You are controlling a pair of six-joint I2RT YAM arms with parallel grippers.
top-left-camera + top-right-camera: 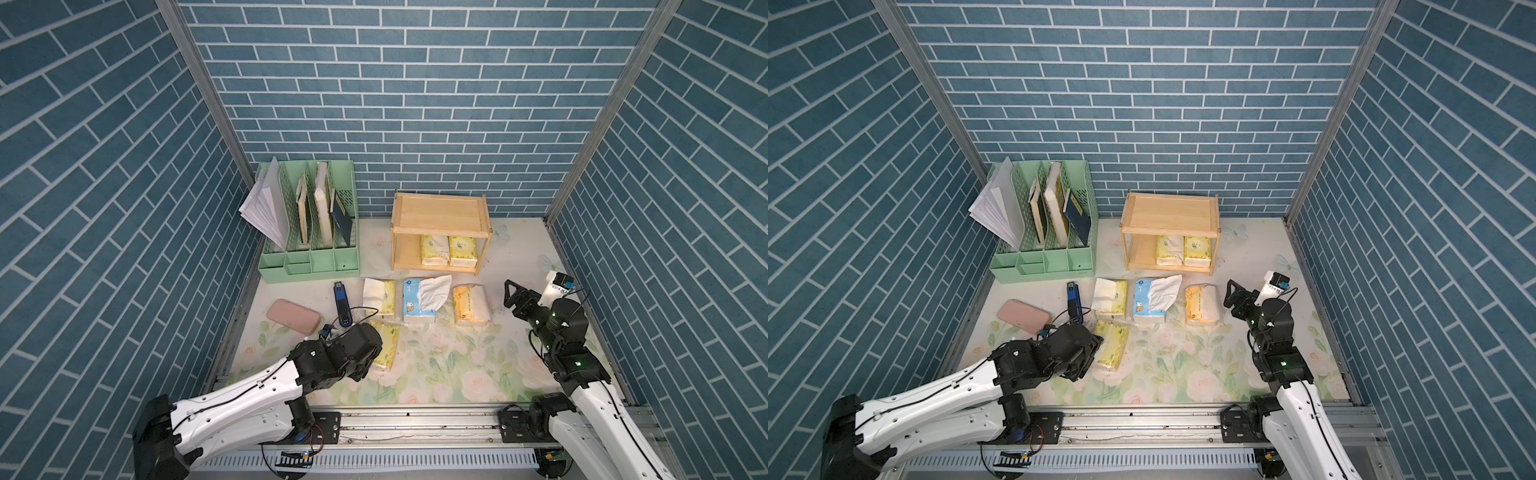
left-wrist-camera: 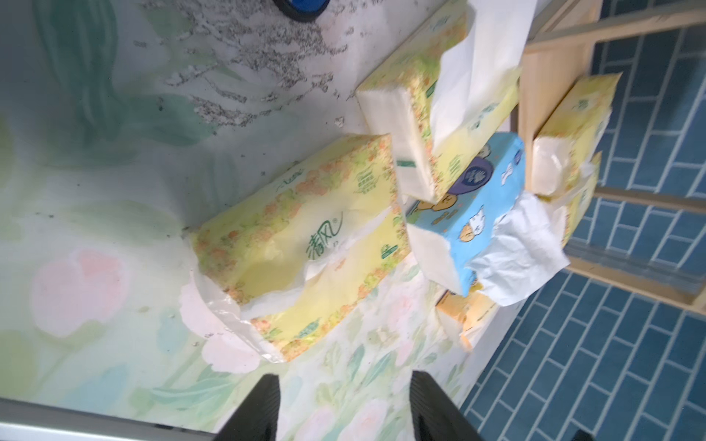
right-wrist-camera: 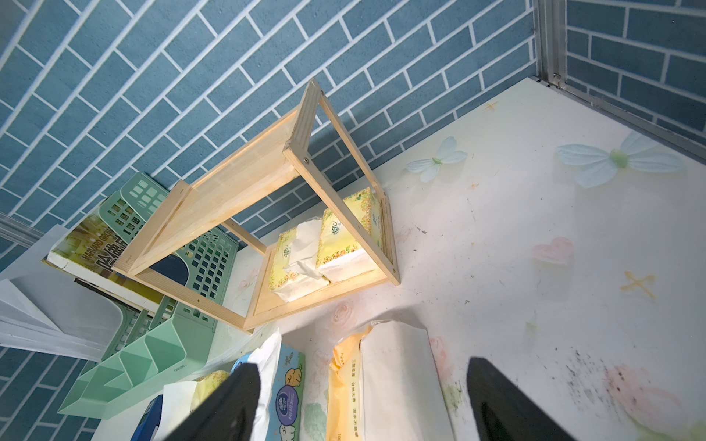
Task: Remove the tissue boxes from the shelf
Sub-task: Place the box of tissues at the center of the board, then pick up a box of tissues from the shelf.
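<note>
The wooden shelf [image 1: 440, 214] stands at the back, with two yellow-green tissue boxes [image 1: 434, 249] [image 1: 462, 250] side by side on its lower board. In front of it a yellow-green box [image 1: 382, 297], a blue-and-white one [image 1: 417, 305] and an orange-yellow one [image 1: 471, 305] lie on the mat. Nearer, another yellow-green box [image 2: 301, 236] lies flat just beyond my left gripper [image 2: 345, 382], which is open and holds nothing. My right gripper [image 3: 363, 364] hovers open to the right of the orange-yellow box [image 3: 386, 382], apart from it.
A mint green file organizer [image 1: 309, 232] with papers and books stands at the back left. A blue stapler [image 1: 343, 303] and a pink case [image 1: 294, 316] lie left of the boxes. Brick-patterned walls close in three sides.
</note>
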